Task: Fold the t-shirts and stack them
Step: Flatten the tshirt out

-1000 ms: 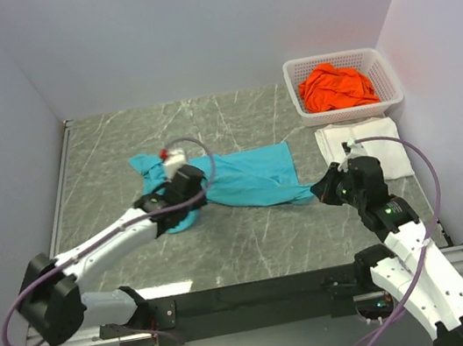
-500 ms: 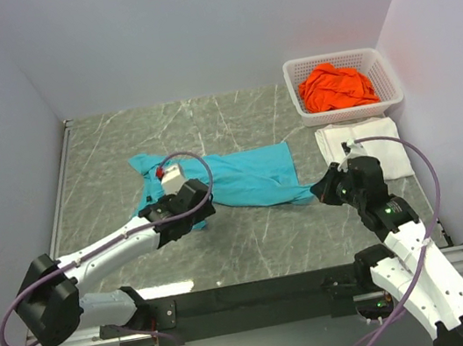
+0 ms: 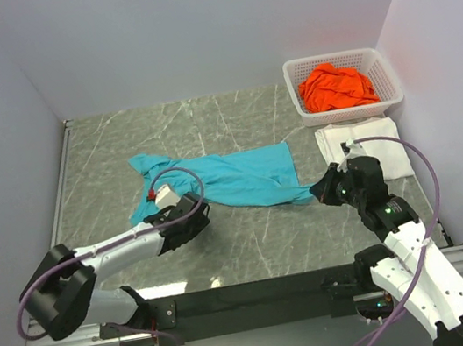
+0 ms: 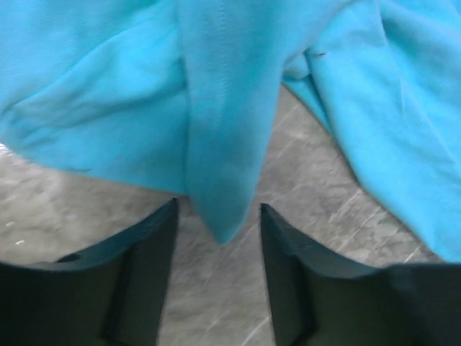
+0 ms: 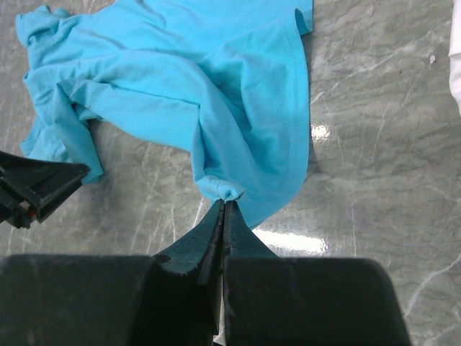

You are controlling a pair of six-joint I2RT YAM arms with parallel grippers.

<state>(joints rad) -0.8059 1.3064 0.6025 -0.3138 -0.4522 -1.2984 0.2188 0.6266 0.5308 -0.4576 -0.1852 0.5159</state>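
Corner of crumpled solid teal cloth t-shirt [image 4: 216, 137] lies just ahead of, dipping between, the parted empty fingers of left gripper [image 4: 218, 213], its long axis running across to right gripper [image 5: 223, 207], pinched shut on the opposite hem.

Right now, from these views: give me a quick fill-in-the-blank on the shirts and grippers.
1. The right gripper is ____ on a bunched edge of the teal t-shirt.
2. The left gripper stands ____, a tip of teal cloth showing between its fingers.
3. The white t-shirt lies ____ on the table.
4. The orange t-shirt sits in the white lattice ____.
Missing: shut; open; folded; basket.
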